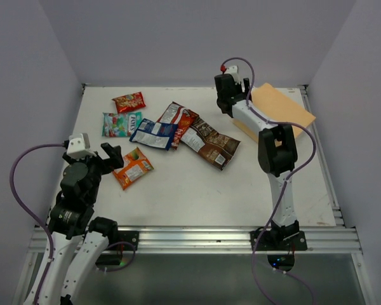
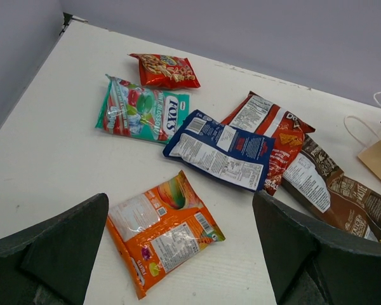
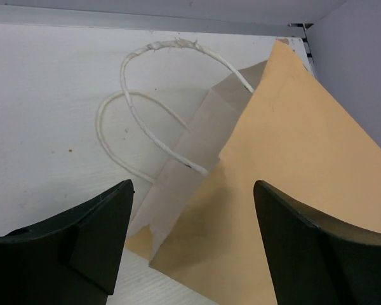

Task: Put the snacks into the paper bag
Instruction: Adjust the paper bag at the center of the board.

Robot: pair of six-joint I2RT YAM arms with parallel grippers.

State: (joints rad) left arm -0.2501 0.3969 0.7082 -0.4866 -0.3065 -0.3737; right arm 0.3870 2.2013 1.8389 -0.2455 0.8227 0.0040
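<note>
Black jaws of the right gripper [image 3: 193, 185] stand spread above the mouth of the flat tan paper bag [image 3: 292, 159] (cord handles [image 3: 124, 76] trailing) at the far right of the table [image 1: 197, 190], so opening it seems the step, calling for a pinch on its top layer; the left gripper [image 2: 181, 196], spread too, faces the glossy snacks [image 1: 155, 133], all loose mid-table.

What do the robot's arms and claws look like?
The left arm and right arm are white tubes with black joints. A purple cable loops along each. The left wrist carries a white box; the right has a white part with a red tip. The left claw and right claw each have two dark wedge-shaped fingers.
</note>
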